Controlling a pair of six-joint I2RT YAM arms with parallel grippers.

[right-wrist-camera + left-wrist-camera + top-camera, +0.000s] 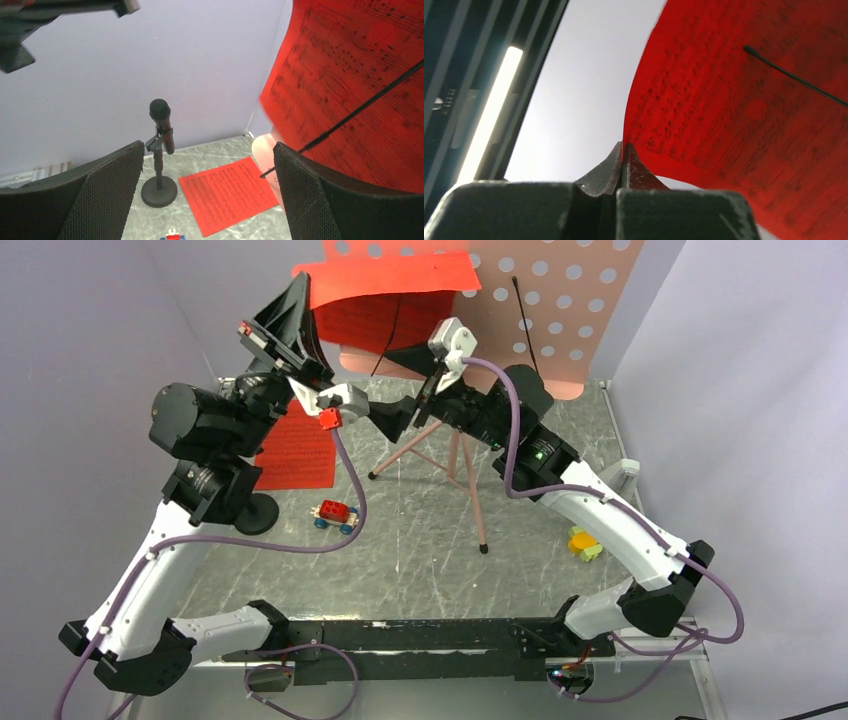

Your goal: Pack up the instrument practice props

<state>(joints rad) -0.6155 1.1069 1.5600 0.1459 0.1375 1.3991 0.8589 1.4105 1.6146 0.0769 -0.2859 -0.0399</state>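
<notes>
The salmon-pink music stand (575, 310) stands on tripod legs at the back middle. A red sheet of notes (385, 285) hangs over its desk. My left gripper (295, 310) is raised and shut on that sheet's left edge; the left wrist view shows the jaws (622, 150) pinching the red sheet (744, 110). A thin black rod (794, 75) crosses the sheet. My right gripper (388, 388) is open and empty by the desk's lower left edge (262, 150). A second red sheet (298, 450) lies flat on the table. A small grey-white metronome (625, 473) sits at the right edge. No clear stick shows.
A black microphone on a round-based stand (160, 150) is at the left, its base (255, 512) by my left arm. A small red toy car with blue wheels (335, 515) sits in the middle front. A yellow-green toy (585, 543) lies at the right. Walls close three sides.
</notes>
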